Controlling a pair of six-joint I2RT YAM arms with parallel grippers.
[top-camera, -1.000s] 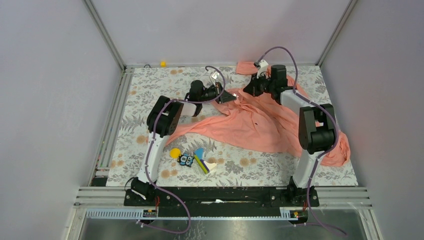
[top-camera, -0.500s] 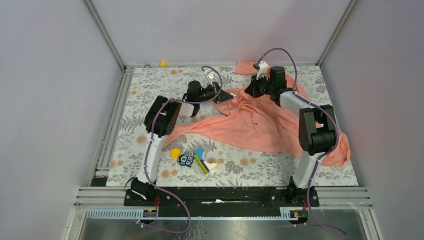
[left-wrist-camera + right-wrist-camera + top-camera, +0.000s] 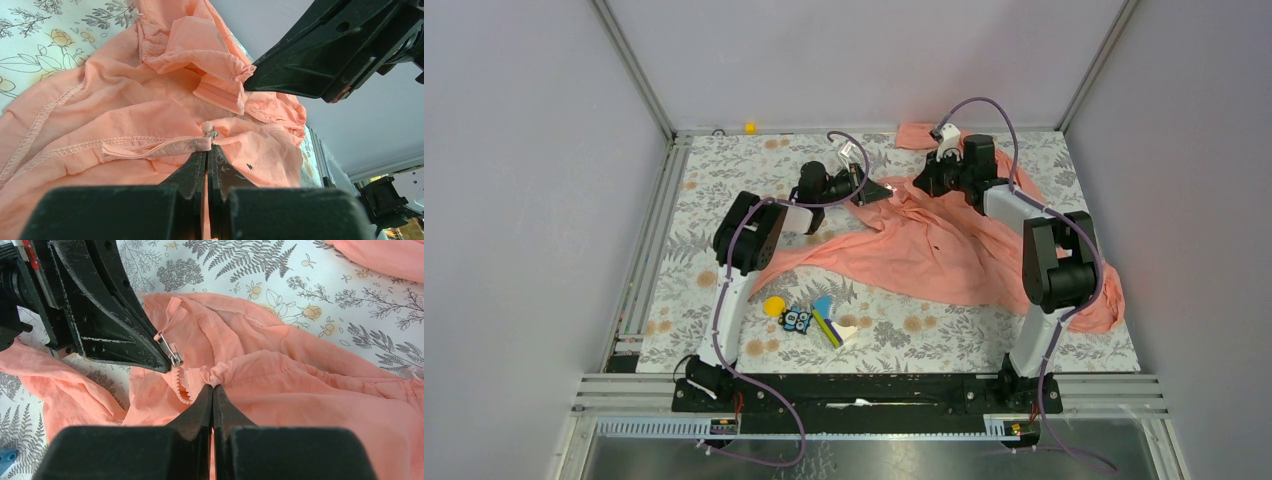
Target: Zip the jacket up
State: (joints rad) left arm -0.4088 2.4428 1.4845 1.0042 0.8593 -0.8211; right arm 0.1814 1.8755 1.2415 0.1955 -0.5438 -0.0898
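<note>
Salmon-pink jacket (image 3: 934, 250), plain, stitching in the same colour. White cloth (image 3: 714, 170) – grey fern print, small yellow flowers. Black arms (image 3: 749, 235) with white links, purple cables (image 3: 982, 97). Yellow, blue and white toys (image 3: 797, 320). Pale grey-lilac walls (image 3: 864, 60).

Here's the jacket (image 3: 934, 250): thin matt salmon cloth, soft and crumpled, raised stitching along its hems, and the little zip pull (image 3: 172, 356) glints as bright metal. The left gripper (image 3: 207, 150) and right gripper (image 3: 212, 388) both show hard black plastic, matt and grainy, scuffed pale along the edges. Underneath, the table cover (image 3: 280, 270) reads as a smooth, flat floral print with no shine, and the frame rails (image 3: 1124, 392) are dull silver metal.
</note>
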